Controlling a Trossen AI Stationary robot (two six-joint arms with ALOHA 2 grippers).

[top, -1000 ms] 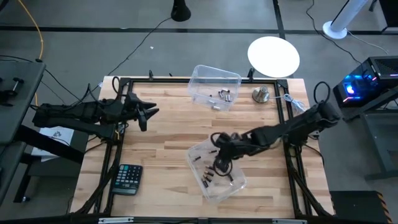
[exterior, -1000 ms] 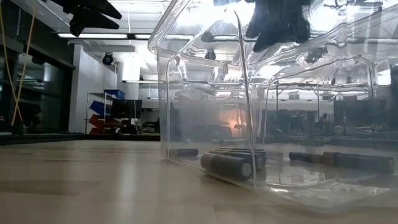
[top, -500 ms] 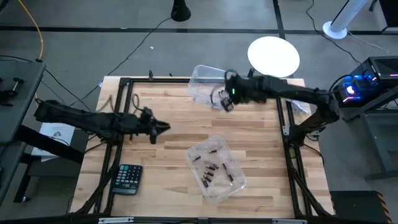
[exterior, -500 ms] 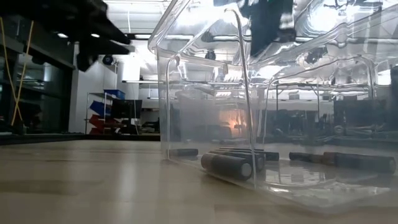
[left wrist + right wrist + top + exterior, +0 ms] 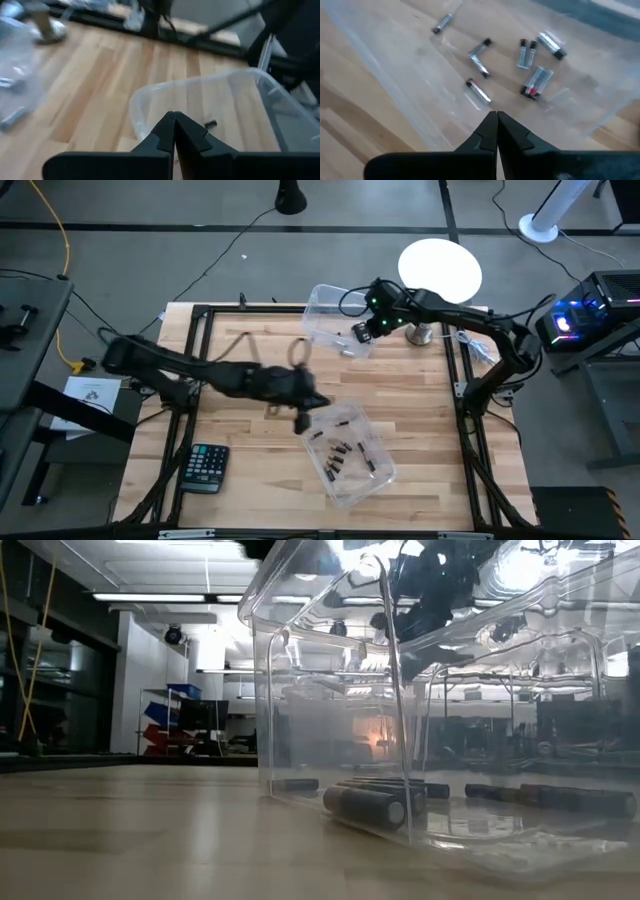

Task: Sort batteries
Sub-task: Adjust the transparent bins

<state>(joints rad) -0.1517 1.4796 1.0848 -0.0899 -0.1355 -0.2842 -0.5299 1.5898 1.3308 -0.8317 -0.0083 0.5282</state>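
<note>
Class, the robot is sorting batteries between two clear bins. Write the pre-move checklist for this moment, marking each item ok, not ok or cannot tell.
1. Right gripper shut and empty: ok; fingertips meet above the far bin, nothing between them.
2. Left gripper shut and empty: ok; it hangs at the near bin rim.
3. Silvery batteries gathered in the far bin: ok.
4. Dark batteries in the near bin: ok.
5. No silvery battery mixed among the dark ones: cannot tell.
6. Calculator and metal knob away from both bins: ok.
</note>
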